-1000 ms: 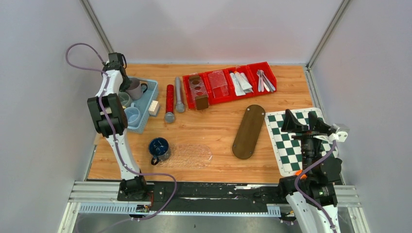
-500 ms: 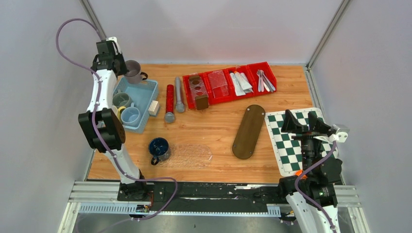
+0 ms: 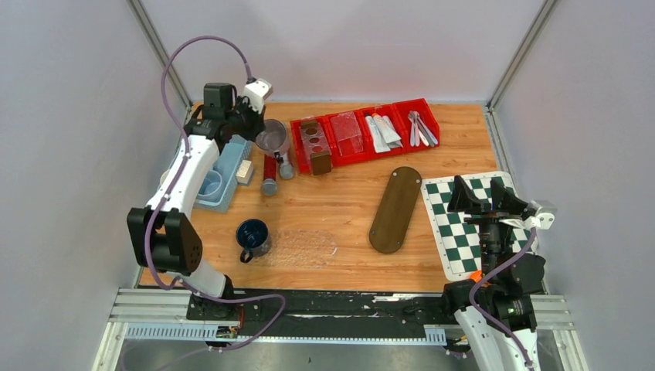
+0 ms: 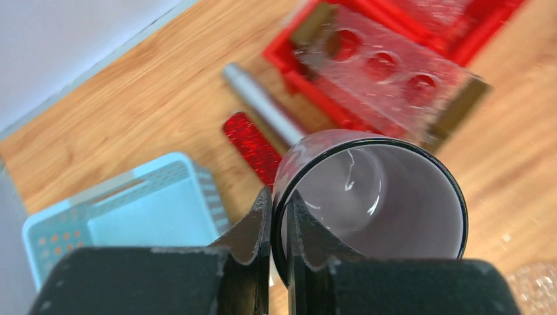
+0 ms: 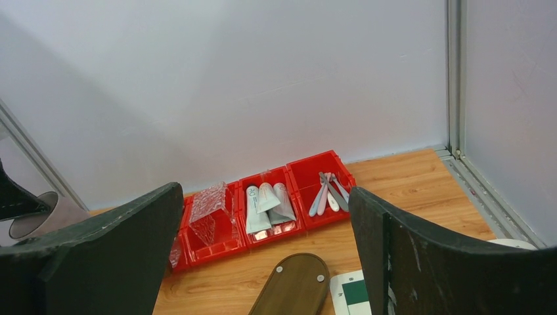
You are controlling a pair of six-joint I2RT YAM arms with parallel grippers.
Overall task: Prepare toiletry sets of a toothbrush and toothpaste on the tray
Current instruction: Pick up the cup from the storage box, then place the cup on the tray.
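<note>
Pinching grey mug (image 4: 394, 197) by rim wall in left gripper (image 4: 278, 209), fingers almost shut, above 2 cylinders (image 3: 269, 158). Holding right gripper (image 3: 480, 193) wide, empty, near right. Toothbrushes (image 3: 421, 127), toothpaste (image 3: 384, 131) in far red bins (image 3: 404, 112). Risk: slipping from thin pinch, dropping onto cylinders; bite depth unclear.

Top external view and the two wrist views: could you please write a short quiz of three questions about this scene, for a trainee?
1. True or false: the left fingers pinch the wall of the grey mug, one inside and one outside.
2. Where do the toothbrushes lie? A) on the oval tray; B) in the rightmost compartment of the red bin; C) in the blue basket.
3. Fill in: the right fingers stand ___ and hold nothing.
Key: 1 true; 2 B; 3 open.
</note>
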